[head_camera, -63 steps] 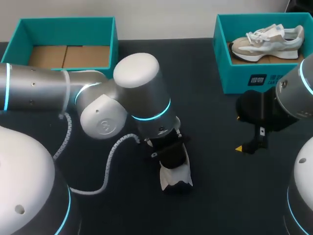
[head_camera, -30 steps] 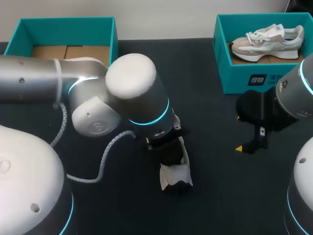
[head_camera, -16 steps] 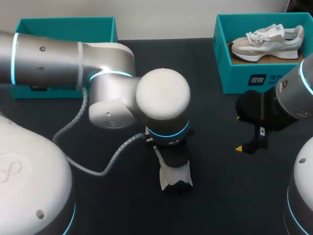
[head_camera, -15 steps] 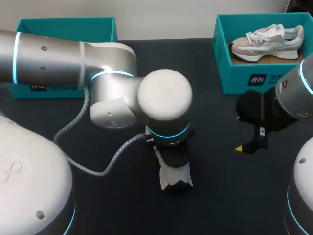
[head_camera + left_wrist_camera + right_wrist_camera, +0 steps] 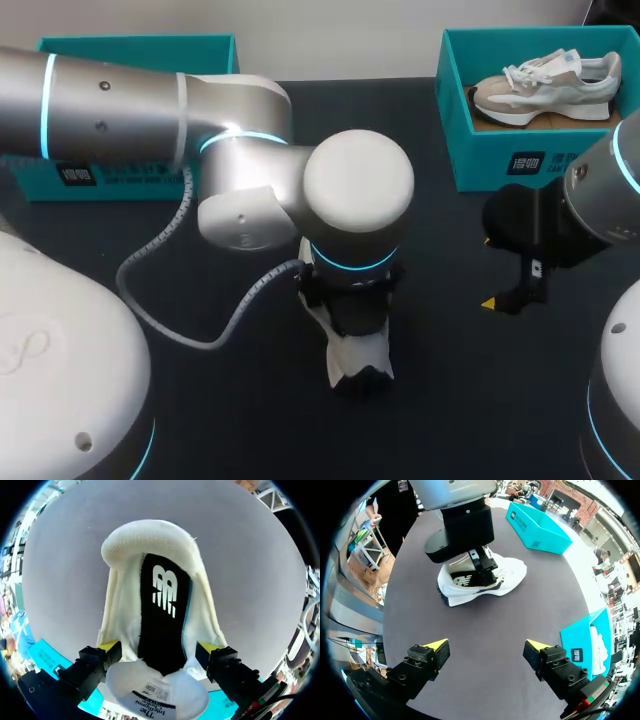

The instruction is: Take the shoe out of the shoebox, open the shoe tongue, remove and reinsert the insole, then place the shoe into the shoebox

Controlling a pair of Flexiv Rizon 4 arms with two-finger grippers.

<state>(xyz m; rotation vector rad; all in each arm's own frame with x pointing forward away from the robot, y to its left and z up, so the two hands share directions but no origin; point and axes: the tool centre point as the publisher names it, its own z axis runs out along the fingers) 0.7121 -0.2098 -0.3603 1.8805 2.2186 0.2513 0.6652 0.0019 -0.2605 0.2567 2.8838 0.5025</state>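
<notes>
The left gripper (image 5: 159, 647) points straight down over the shoe (image 5: 150, 580), which lies on the dark table (image 5: 450, 420). Its yellow-tipped fingers stand wide apart, one at each side of the shoe's opening and clamped on nothing; whether the tips touch the white sides cannot be told. Between the fingers and running ahead of them lies the black insole (image 5: 165, 610), set inside the shoe up to the padded heel collar at the far end. Just under the gripper the white tongue (image 5: 157, 692) is turned back, its labelled underside showing. In the head view the left arm's wrist hides that gripper, and only the heel end of the shoe (image 5: 360, 362) shows below it. The right gripper (image 5: 486, 645) hangs above bare table with its fingers also spread and holding nothing; the shoe (image 5: 482, 580) is well ahead of it, a teal shoebox (image 5: 537, 530) farther beyond. A second shoebox (image 5: 520, 165) stands near the right gripper (image 5: 489, 271), behind it, with another pale shoe (image 5: 545, 82) inside.
</notes>
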